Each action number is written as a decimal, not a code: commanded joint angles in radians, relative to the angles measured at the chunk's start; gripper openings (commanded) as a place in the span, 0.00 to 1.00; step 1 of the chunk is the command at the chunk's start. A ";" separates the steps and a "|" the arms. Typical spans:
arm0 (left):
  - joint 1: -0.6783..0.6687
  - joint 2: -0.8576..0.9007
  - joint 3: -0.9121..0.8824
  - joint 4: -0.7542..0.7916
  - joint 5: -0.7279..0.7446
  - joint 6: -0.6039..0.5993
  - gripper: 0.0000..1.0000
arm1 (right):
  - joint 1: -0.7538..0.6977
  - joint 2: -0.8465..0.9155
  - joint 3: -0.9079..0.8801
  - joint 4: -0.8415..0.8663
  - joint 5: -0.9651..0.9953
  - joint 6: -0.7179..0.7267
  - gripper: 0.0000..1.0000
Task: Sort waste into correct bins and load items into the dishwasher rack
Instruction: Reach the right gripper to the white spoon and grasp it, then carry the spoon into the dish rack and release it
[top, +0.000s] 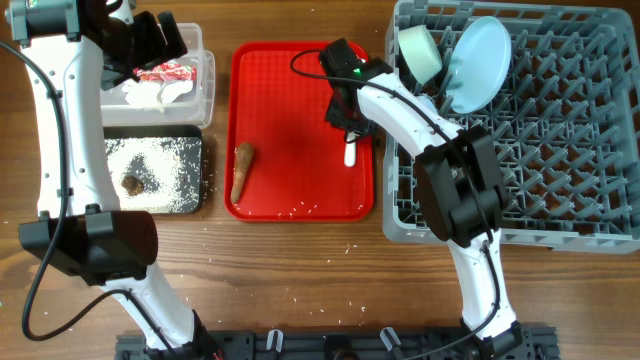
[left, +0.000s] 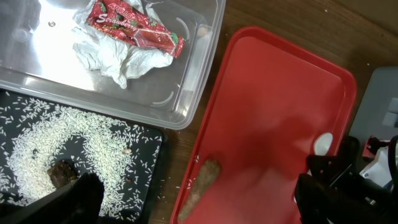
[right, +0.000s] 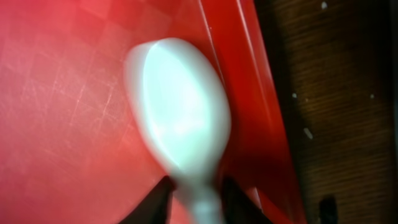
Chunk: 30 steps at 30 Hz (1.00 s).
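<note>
Now my right hand (right: 198, 200) pinching the handle of the white spoon (right: 177, 118), its bowl over the red tray (top: 290, 90) by the right rim, grey rack (top: 560, 150) just beside, brown root stick (top: 242, 172) near the tray's left edge, my left hand (top: 150, 40) spread wide above the clear tub (top: 205, 80)

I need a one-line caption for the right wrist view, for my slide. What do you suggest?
Right gripper straddling the handle of the white spoon, beside the rim of the red tray.

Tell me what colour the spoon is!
White. The right wrist view shows the spoon best, against the red tray.
</note>
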 joint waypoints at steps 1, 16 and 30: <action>0.001 -0.001 0.004 0.002 -0.005 0.001 1.00 | 0.013 0.049 -0.012 0.010 -0.050 0.014 0.10; 0.001 -0.001 0.004 0.002 -0.005 0.001 1.00 | 0.011 -0.272 0.076 0.034 -0.229 -0.422 0.04; 0.001 -0.001 0.004 0.002 -0.005 0.001 1.00 | -0.183 -0.702 0.037 -0.710 0.306 0.561 0.04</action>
